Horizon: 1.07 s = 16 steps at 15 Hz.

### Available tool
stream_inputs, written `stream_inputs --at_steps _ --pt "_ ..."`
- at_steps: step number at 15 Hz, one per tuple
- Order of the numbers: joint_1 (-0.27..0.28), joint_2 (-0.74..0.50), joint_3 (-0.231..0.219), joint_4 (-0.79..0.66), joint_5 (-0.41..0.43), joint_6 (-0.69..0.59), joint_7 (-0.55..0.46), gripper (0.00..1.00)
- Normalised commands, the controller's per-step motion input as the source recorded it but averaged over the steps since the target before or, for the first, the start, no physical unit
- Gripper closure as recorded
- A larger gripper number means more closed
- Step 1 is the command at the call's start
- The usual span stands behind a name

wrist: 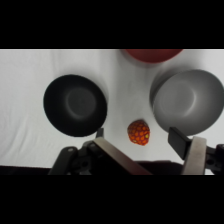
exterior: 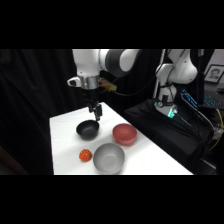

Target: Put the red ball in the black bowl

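Observation:
The red ball (exterior: 85, 155) lies on the white table near its front edge, just left of a grey bowl. Behind it sits the glossy black bowl (exterior: 88, 130), with nothing in it. My gripper (exterior: 95, 113) hangs above the space between the black and grey bowls, well clear of the table. In the wrist view the black bowl (wrist: 75, 105) is at the left and the ball (wrist: 139, 132) shows low in the middle, far below the gripper (wrist: 137, 135). Its fingers stand wide apart, open, with nothing held.
A grey bowl (exterior: 109, 157) stands at the front and a dull-red bowl (exterior: 124, 134) to the right of the black one. The table (exterior: 65, 135) drops off at its left and front edges. Dark equipment and cables lie beyond its right side.

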Motion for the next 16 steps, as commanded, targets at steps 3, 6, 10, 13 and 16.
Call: stream_inputs --at_steps 3,6,10,13,16 --pt "-0.018 0.04 0.028 0.06 -0.007 -0.03 0.02 0.00" --pt "-0.025 0.16 0.027 0.23 0.012 -0.04 0.00 0.00" --pt "-0.043 0.29 0.029 0.43 0.065 -0.08 -0.03 0.00" --pt "-0.072 0.36 0.056 0.54 0.168 -0.10 -0.08 0.00" --pt "-0.117 0.38 0.103 0.54 0.269 -0.07 -0.16 0.00"
